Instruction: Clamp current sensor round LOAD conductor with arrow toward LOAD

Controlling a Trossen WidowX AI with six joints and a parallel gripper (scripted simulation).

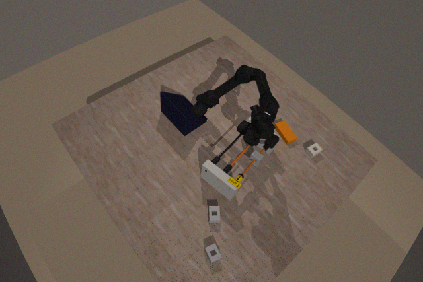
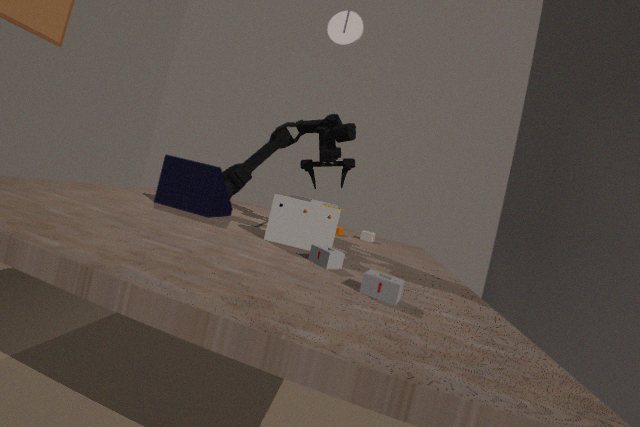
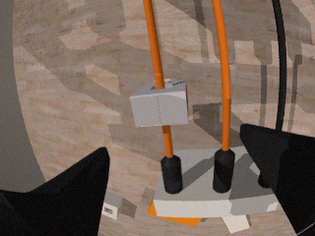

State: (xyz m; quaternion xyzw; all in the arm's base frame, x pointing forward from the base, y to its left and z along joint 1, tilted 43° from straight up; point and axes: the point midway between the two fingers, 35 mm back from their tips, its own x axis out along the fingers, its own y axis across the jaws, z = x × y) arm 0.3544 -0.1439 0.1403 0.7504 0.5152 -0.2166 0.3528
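A grey split-core sensor (image 1: 257,156) (image 3: 157,108) sits round the orange conductor (image 1: 248,166) (image 3: 154,46) that carries the yellow LOAD marker (image 1: 235,180). Its two halves look closed together. I cannot see its arrow. My gripper (image 2: 327,185) (image 3: 176,144) is open and empty, hanging straight above the sensor, well clear of it. A second orange conductor (image 3: 222,59) and a black conductor (image 3: 282,59) run parallel beside it. All three end in the white terminal block (image 1: 218,176) (image 2: 299,228). In the exterior view the sensor is hidden behind that block.
Spare grey sensors stand on the table (image 1: 214,213) (image 1: 213,252) (image 1: 314,149) (image 2: 326,257) (image 2: 382,286). An orange box (image 1: 285,131) lies beside the arm. A dark blue box (image 1: 179,113) (image 2: 191,187) stands at the arm's base.
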